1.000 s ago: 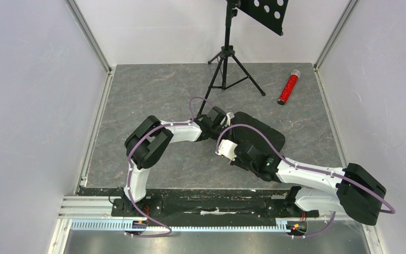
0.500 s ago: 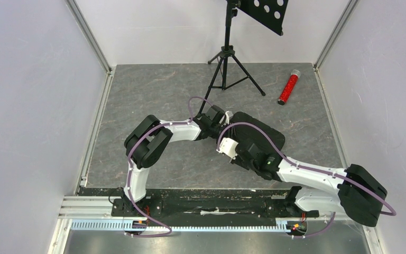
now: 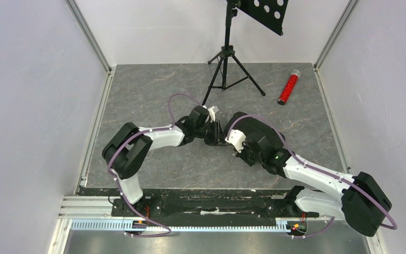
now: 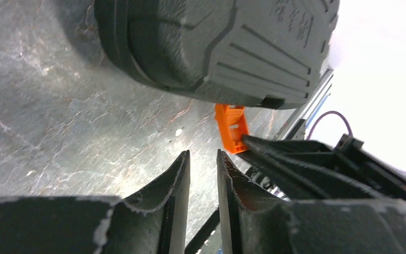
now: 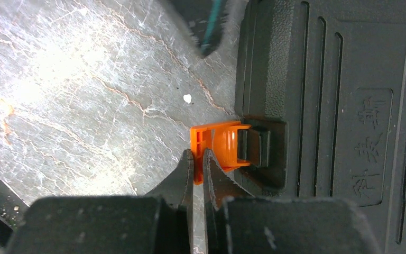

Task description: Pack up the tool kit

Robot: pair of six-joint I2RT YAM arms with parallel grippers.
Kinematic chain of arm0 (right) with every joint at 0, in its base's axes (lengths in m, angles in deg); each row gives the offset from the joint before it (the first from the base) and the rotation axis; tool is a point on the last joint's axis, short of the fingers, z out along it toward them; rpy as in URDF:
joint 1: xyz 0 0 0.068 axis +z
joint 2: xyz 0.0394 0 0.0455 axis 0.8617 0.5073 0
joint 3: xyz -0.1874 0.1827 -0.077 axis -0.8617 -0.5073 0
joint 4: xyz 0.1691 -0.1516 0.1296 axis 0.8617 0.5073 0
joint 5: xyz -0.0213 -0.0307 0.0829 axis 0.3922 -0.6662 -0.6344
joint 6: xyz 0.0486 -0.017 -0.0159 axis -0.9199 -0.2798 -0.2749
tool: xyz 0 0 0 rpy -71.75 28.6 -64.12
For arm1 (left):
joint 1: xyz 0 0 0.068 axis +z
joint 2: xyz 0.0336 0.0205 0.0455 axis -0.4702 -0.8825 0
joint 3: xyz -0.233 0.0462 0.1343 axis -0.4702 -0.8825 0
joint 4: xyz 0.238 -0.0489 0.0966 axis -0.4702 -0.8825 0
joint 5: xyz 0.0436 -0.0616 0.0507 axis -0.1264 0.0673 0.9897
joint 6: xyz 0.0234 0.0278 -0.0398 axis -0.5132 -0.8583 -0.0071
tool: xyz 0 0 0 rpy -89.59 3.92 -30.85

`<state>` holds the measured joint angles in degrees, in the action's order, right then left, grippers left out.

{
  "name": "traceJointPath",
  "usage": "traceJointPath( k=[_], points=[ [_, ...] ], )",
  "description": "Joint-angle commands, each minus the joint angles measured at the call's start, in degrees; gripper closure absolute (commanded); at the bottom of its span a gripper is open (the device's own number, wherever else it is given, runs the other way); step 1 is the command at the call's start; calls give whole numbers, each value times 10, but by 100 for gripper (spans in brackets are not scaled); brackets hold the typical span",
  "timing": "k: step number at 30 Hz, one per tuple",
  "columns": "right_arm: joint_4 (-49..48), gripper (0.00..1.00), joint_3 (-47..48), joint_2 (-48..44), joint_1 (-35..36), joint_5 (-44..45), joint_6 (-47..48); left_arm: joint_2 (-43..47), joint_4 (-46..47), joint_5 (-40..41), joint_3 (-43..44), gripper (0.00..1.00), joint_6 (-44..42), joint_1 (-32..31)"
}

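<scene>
tool kit case (image 3: pixel 268 133) is lying closed on the tabletop (image 3: pixel 148 95), roughly mid-table, and both arms are nosed in at its left side where the orange latch (image 5: pixel 219 145) sticks out. right gripper (image 5: pixel 197 154) has its fingers pressed together with the tips right at the latch's outer end, can't tell if it's actually pinching it. left gripper (image 4: pixel 202 154) sits just beside the latch, fingers a little apart with nothing between them.
</scene>
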<state>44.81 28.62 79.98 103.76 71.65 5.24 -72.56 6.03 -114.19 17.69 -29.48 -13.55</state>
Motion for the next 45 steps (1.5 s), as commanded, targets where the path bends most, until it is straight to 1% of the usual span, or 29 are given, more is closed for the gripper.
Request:
traceJointPath(
  k=[1,5,7,9,14,20,26,30,36,38,41,45],
  points=[
    [-28,100,3,-16,-28,-57,-15,15,78,18,-45,71,-30,-16],
    [-32,100,0,-17,-47,-77,-19,-19,159,1,-68,74,44,-44],
    [-32,100,0,-19,-51,-84,-20,-43,206,-2,-69,75,91,-54],
    [-32,100,1,-21,-55,-91,-21,-64,231,-5,-63,75,116,-62],
    [-34,100,3,-28,-68,-103,-23,-83,232,14,-56,73,114,-69],
    [-40,100,3,-32,-82,-122,-27,-98,240,27,-63,66,104,-69],
    [-42,100,3,-33,-93,-128,-29,-124,275,12,-44,66,127,-73],
    [-42,100,4,-35,-97,-130,-32,-120,295,5,-40,66,142,-73],
    [-44,100,10,-36,-99,-127,-39,-118,301,5,-30,66,158,-75],
    [-44,96,12,-38,-100,-118,-42,-121,311,4,-26,66,172,-76],
    [-45,94,12,-41,-100,-111,-42,-123,313,4,-16,66,181,-77],
    [-46,86,14,-44,-100,-96,-45,-127,313,4,-5,66,192,-80]
  ],
)
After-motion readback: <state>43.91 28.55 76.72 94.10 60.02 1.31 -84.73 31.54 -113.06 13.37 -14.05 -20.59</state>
